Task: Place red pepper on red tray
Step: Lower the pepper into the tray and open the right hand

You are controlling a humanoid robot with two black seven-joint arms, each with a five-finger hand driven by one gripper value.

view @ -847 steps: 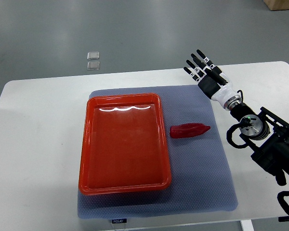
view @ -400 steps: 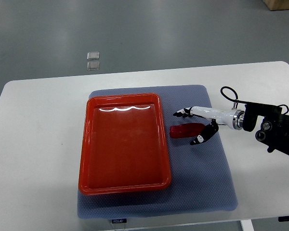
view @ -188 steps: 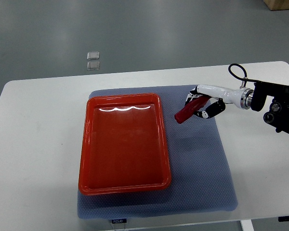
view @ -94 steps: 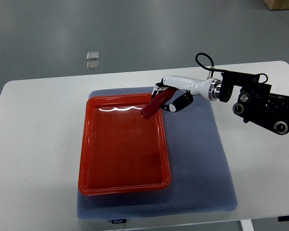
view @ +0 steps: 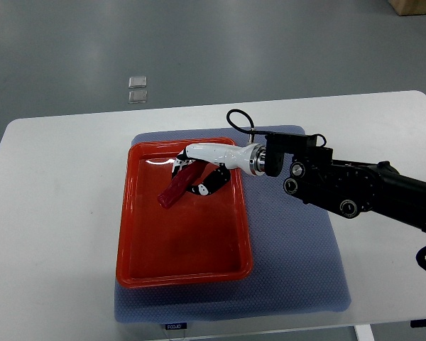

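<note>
The red tray (view: 135, 249) lies on a blue-grey mat in the middle of the white table. My right hand (view: 193, 177), white with black fingertips, reaches in from the right on a long black arm and is over the tray's upper middle. Its fingers are shut on the red pepper (view: 176, 190), which points down-left with its tip over the tray floor. Whether the pepper touches the tray I cannot tell. The left arm is out of view.
The blue-grey mat (view: 298, 263) extends right of and below the tray. The white table (view: 57, 213) surrounds it. Two small clear squares (view: 137, 89) lie on the grey floor beyond the table's far edge.
The right hand closed on the pepper on the mat right of the tray, lifted it, and carried it leftward; it now holds the pepper over the tray's upper middle.
</note>
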